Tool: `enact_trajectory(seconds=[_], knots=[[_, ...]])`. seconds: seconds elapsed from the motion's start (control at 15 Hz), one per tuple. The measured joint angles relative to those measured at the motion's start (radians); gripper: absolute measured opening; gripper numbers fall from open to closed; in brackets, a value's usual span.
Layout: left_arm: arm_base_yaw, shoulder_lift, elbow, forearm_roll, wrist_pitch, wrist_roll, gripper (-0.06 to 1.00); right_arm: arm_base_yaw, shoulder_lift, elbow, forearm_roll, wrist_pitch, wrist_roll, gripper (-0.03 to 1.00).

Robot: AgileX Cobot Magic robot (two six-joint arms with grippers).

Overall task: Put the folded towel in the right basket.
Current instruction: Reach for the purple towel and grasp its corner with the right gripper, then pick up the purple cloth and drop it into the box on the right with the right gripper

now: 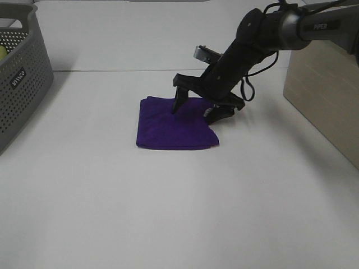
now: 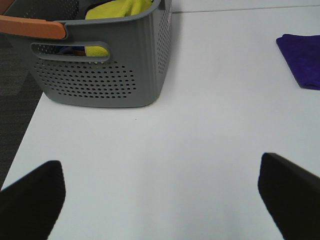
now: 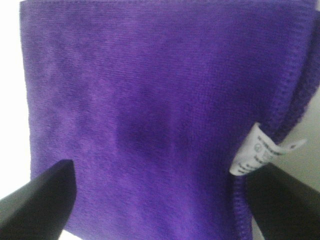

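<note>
The folded purple towel [image 1: 168, 126] lies flat on the white table in the exterior view. My right gripper [image 1: 196, 114] is open and lowered onto the towel's far right part. One finger touches the cloth and the other is at its right edge. In the right wrist view the towel [image 3: 150, 100] fills the frame between the spread fingers of the gripper [image 3: 160, 210], with a white label [image 3: 255, 150] at the edge. My left gripper [image 2: 160, 200] is open and empty over bare table; the towel's corner [image 2: 302, 60] shows far off.
A grey perforated basket [image 1: 22, 84] stands at the left edge; the left wrist view shows it [image 2: 100, 80] holding a yellow cloth [image 2: 115, 10]. A beige box-like container [image 1: 325, 95] stands at the right edge. The right arm's cable hangs behind the towel.
</note>
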Motion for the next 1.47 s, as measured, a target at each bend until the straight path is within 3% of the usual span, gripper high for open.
enact_trajectory(seconds=[0.13,0.27,0.33,0.6,0.8,1.0,1.13,1.27,1.47], knots=[[0.000,0.000,0.000,0.000,0.000,0.000,0.99,0.039,0.016,0.000,0.009,-0.037,0.007,0.63],[0.000,0.000,0.000,0.000,0.000,0.000,0.99,0.078,0.029,0.000,0.024,-0.103,0.017,0.27],[0.000,0.000,0.000,0.000,0.000,0.000,0.99,0.098,0.039,0.000,0.036,-0.135,0.018,0.03],[0.000,0.000,0.000,0.000,0.000,0.000,0.99,0.098,0.021,0.000,0.032,-0.123,0.018,0.03],[0.000,0.000,0.000,0.000,0.000,0.000,0.99,0.098,-0.055,-0.044,-0.019,0.030,-0.006,0.03],[0.000,0.000,0.000,0.000,0.000,0.000,0.99,0.098,-0.219,-0.115,-0.003,0.083,-0.035,0.03],[0.000,0.000,0.000,0.000,0.000,0.000,0.99,0.093,-0.331,-0.164,-0.071,0.147,-0.027,0.03],[0.000,0.000,0.000,0.000,0.000,0.000,0.99,0.037,-0.429,-0.226,-0.214,0.294,-0.011,0.03],[0.000,0.000,0.000,0.000,0.000,0.000,0.99,-0.126,-0.509,-0.283,-0.298,0.362,-0.011,0.03]])
